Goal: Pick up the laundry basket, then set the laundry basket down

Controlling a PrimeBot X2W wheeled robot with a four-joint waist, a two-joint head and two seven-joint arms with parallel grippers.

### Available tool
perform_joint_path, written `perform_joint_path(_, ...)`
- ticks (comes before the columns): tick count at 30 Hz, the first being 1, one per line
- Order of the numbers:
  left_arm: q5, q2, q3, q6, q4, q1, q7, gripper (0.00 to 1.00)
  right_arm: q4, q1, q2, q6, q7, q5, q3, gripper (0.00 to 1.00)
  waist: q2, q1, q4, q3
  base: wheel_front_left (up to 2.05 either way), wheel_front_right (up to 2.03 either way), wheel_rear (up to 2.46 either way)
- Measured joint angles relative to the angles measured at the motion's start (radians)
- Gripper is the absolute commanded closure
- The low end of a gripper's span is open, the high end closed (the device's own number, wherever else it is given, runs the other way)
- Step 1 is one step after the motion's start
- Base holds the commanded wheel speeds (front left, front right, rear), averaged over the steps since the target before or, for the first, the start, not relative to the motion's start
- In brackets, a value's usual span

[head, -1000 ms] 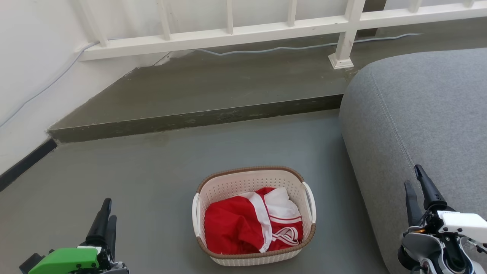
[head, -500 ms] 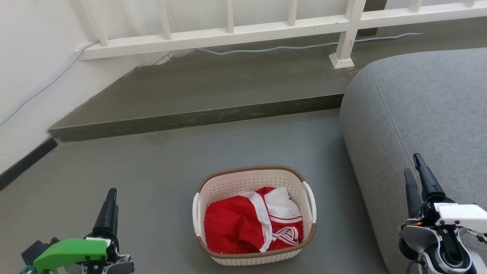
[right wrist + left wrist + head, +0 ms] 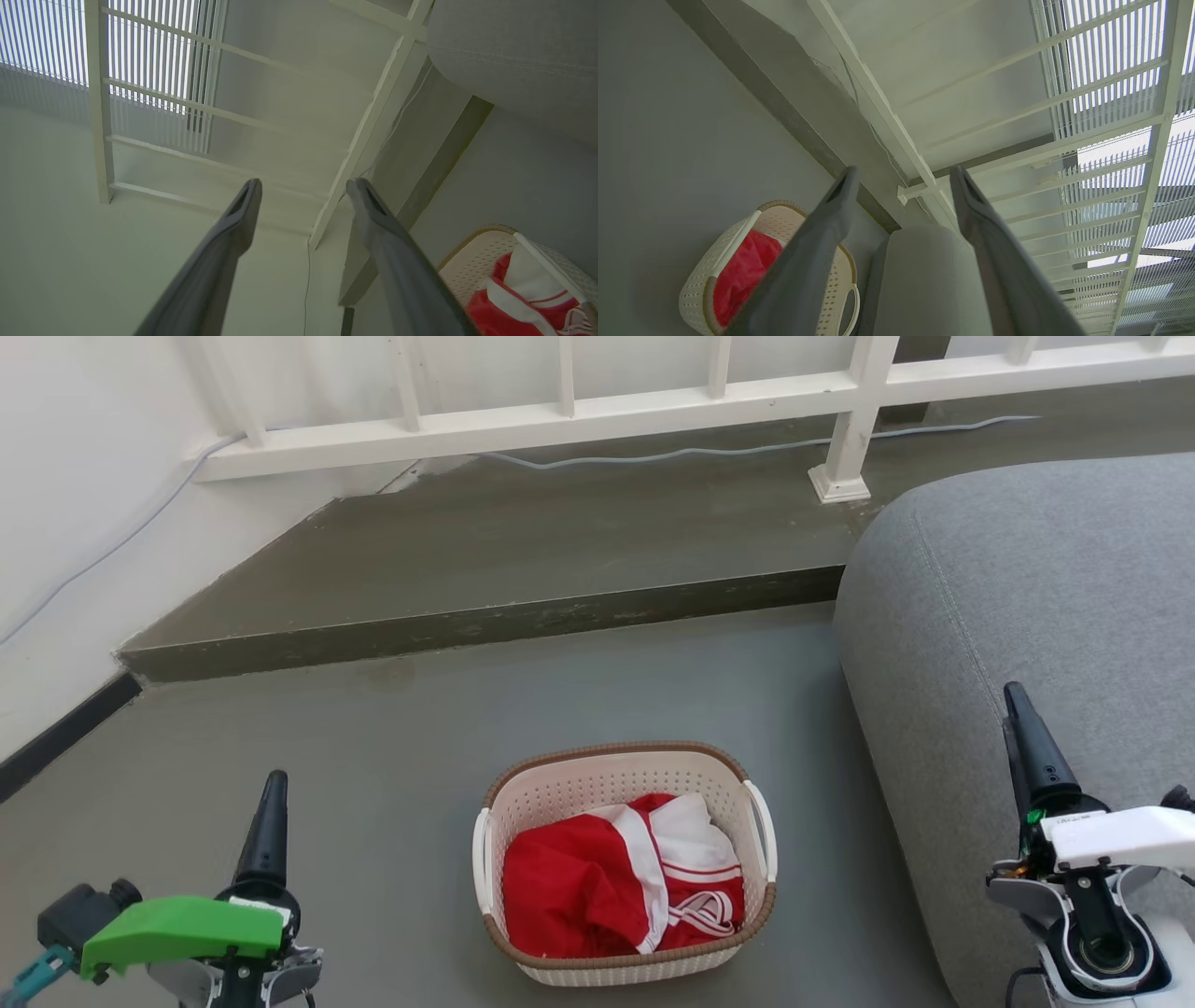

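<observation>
Laundry basket (image 3: pixel 607 782): it stands upright on the grey floor (image 3: pixel 373 756), in the open stretch between the step's edge and my body. I touch it with neither arm.
Basket contents: a crumpled red and white garment (image 3: pixel 579 887) lies inside, below the brown rim.
My left jaws: spread. In the left wrist view there is a clear gap between the two dark fingers (image 3: pixel 822 242), with nothing in it.
Left arm's place: over the floor, off the basket's left handle side and well apart from it. In the head view the fingers stand edge-on, tips pointing away from me.
My right jaws: spread. In the right wrist view the fingers (image 3: pixel 233 233) stand wide apart and hold nothing.
Right arm's place: over the front edge of the grey sofa (image 3: pixel 1027 597), off the basket's right handle side and apart from it.
Sofa and basket: near each other, with a strip of bare floor between.
Far edge of the floor: a raised concrete step (image 3: pixel 523 551), carrying a white railing (image 3: pixel 560 420) and a pale cable (image 3: pixel 653 455).
Left edge of the floor: a white wall (image 3: pixel 75 476) with a dark skirting.
</observation>
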Motion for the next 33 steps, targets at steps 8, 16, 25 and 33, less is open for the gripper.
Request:
perform_joint_path(8,0.175,0.004,-0.019,0.000,-0.030,-0.015,-0.027,0.00,-0.006,0.000,-0.039,0.000,-0.034,-0.134,0.058,0.00,0.0000,0.0000,0.001,0.003,0.00,0.00,0.00)
perform_joint_path(16,0.364,0.007,-0.046,0.000,-0.046,-0.015,-0.054,0.00,-0.005,-0.005,-0.058,0.001,-0.062,-0.274,0.096,0.00,0.0000,0.0000,0.004,0.006,0.00,0.00,0.00)
perform_joint_path(25,0.558,0.007,-0.074,0.029,-0.066,-0.016,-0.088,0.00,-0.015,-0.026,-0.065,-0.001,-0.089,-0.442,0.094,0.00,0.0000,0.0000,0.006,0.008,0.00,0.00,0.00)
perform_joint_path(33,0.688,0.006,-0.101,0.045,-0.077,-0.017,-0.113,0.00,-0.034,-0.028,-0.065,-0.011,-0.116,-0.569,0.096,0.00,0.0000,0.0000,0.006,0.011,0.00,0.00,0.00)
